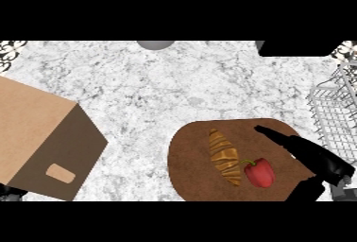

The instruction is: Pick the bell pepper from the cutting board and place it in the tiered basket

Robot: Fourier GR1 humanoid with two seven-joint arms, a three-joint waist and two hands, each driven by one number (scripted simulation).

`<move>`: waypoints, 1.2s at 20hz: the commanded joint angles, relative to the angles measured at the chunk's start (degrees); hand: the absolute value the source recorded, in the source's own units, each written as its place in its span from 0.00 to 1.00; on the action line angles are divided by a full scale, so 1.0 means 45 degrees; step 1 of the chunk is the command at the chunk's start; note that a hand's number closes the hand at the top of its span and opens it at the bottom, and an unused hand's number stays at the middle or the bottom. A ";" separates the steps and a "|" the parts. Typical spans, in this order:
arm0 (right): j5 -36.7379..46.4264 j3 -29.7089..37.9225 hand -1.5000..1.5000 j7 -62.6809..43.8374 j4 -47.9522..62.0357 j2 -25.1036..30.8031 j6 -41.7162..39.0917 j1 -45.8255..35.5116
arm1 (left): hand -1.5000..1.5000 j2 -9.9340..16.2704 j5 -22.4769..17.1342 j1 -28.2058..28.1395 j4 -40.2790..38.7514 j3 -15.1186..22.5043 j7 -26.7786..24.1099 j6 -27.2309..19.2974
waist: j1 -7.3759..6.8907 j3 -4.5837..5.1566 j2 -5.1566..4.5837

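From the head view I am looking steeply down on a white marbled tabletop (174, 80). A round, dark brown cutting board (195, 182) sits in the lower right part of my view. On it lies the red bell pepper (259, 172), green stem pointing up and left, resting on the board's right half. Just beside it to the left lies a croissant (225, 157), stretched lengthwise up the board; the two are very close, and I cannot tell whether they touch.

My right hand (315, 159) comes in from the lower right corner and hangs over the right edge of the board. Its fingers (273, 133) are stretched out nearly straight, pointing up and left, above and to the right of the pepper. The thumb (307, 190) spreads away below, so the hand stands wide open with the pepper lying near the gap between thumb and fingers. It has hold of nothing, and I see no contact with the pepper.

The white wire tiered basket (333, 111) stands at the right edge, just beyond the board and the hand.

On the left a large cardboard box (42, 137) fills the edge of the view. At its lower corner I see only a dark sliver, perhaps my left hand (10, 191), and I cannot tell how its fingers stand.

A grey round object (155, 44) and a black block (296, 48) show at the top edge.
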State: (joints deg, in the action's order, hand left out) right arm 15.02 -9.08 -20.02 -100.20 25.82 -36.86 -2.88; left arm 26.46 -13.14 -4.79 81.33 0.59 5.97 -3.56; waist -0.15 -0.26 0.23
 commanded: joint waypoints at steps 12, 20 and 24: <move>0.2336 -0.0853 0.00 0.1070 0.1813 -0.1838 0.0446 -0.0147 | 0.50 -0.0851 0.0987 0.0692 -0.1274 -0.0813 0.0016 0.0865 | 0.0030 0.0058 -0.0052; 0.2993 -0.1154 1.00 0.3422 0.1600 -0.1979 0.1240 0.0444 | 0.50 -0.1244 0.1399 0.0212 -0.0252 -0.0788 0.0732 0.0641 | 0.0045 0.0054 -0.0042; 0.3089 -0.0474 1.00 0.3557 0.2164 -0.2295 0.1451 -0.0513 | 0.50 -0.1454 0.1606 0.0520 -0.1156 -0.1211 -0.0076 0.0891 | 0.0024 0.0059 -0.0057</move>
State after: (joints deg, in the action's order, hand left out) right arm 29.49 -12.19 -4.48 -91.80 17.66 -29.97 -2.31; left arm 21.67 -7.49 -4.04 80.75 -4.66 6.63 0.59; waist 0.01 -0.03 0.65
